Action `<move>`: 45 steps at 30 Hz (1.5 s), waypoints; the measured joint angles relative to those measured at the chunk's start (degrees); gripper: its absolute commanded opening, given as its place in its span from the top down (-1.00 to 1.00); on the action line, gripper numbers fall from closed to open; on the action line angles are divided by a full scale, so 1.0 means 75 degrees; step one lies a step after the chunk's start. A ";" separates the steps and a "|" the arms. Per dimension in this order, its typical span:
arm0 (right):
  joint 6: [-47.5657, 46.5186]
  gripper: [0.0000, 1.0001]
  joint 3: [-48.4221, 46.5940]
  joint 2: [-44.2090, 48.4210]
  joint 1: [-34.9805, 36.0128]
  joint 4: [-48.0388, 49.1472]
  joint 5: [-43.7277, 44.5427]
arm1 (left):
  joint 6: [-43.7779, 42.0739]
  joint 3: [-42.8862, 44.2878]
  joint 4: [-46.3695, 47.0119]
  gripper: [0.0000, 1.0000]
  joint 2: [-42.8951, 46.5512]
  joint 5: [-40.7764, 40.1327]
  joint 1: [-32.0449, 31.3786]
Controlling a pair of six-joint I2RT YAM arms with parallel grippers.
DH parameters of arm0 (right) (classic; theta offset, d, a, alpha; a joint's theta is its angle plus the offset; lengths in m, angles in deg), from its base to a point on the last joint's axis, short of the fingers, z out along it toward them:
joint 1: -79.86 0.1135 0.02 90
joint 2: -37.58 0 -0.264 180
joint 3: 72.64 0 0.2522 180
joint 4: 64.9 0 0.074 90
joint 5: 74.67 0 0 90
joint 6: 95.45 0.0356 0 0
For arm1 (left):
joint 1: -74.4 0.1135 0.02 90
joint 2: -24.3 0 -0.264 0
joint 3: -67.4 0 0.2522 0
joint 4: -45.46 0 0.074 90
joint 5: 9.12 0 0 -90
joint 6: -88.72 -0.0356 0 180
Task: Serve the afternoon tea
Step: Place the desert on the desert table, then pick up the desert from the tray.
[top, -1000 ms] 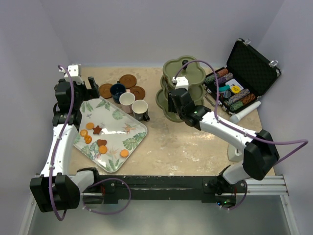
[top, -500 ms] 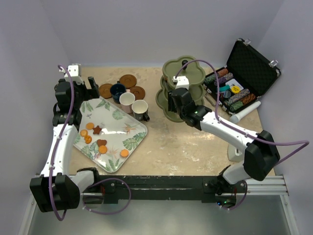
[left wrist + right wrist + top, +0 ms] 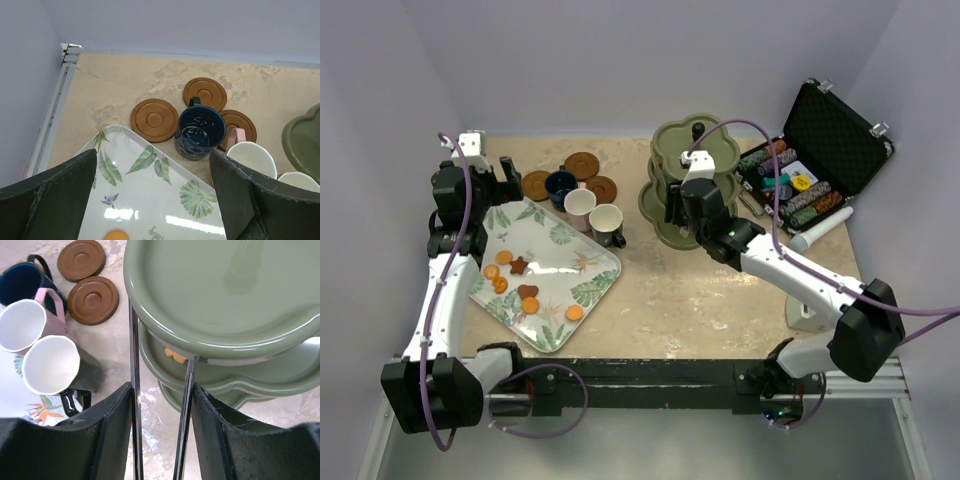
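Note:
The olive-green three-tier stand stands mid-table. My right gripper is beside it, shut on metal tongs whose two blades stand slightly apart. An orange biscuit lies on the middle tier by the right blade's tip. The navy cup, pinkish-white cup and cream cup stand close together by three brown saucers. My left gripper hangs open over the far corner of the leaf-patterned tray, where several biscuits lie.
An open black case of poker chips sits at the back right, with a white cylinder in front of it. The walls close in on the left, back and right.
My right gripper has risen a little beside the stand, and the tongs' blades have spread slightly. The left arm has not moved.

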 measured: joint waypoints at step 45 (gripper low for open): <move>-0.0035 0.02 -0.0819 -0.1026 0.2917 0.0790 -0.0586 | 0.0006 0.0000 0.0029 -0.97 -0.0003 0.0058 0.0000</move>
